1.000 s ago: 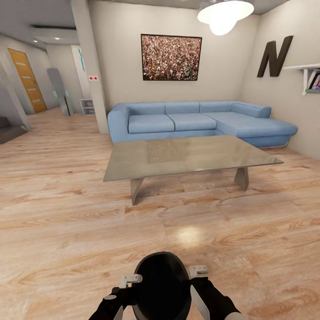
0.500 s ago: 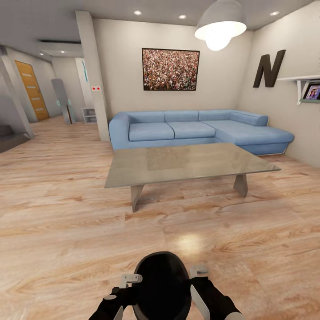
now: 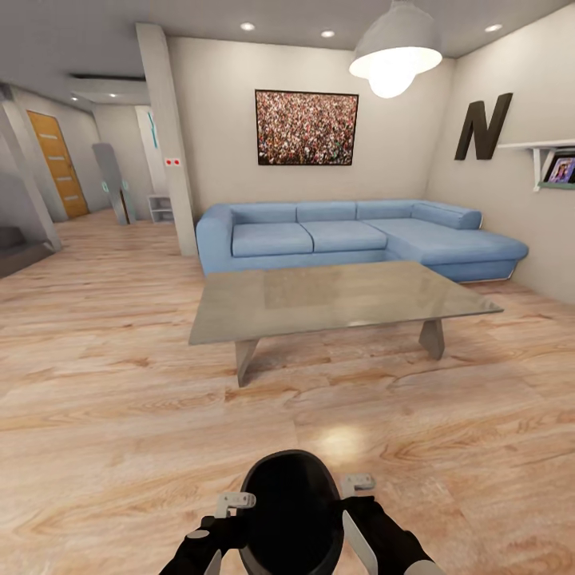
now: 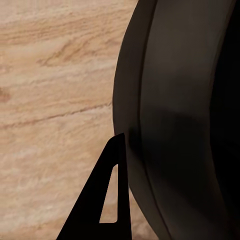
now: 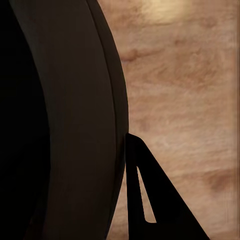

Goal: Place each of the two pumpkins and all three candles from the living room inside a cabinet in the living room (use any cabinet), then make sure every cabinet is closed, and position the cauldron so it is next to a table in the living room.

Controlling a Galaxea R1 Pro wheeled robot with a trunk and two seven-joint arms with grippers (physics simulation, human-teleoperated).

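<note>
Living room table (image 3: 335,299), cauldron (image 3: 291,511) close

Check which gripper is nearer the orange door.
Left. The left gripper sits at the cauldron's left side, toward the orange door far off at the left; the right gripper is on the cauldron's right side.

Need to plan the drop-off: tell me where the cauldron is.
Head view, bottom centre: the cauldron sits between both grippers, above the wood floor, short of the table.
</note>
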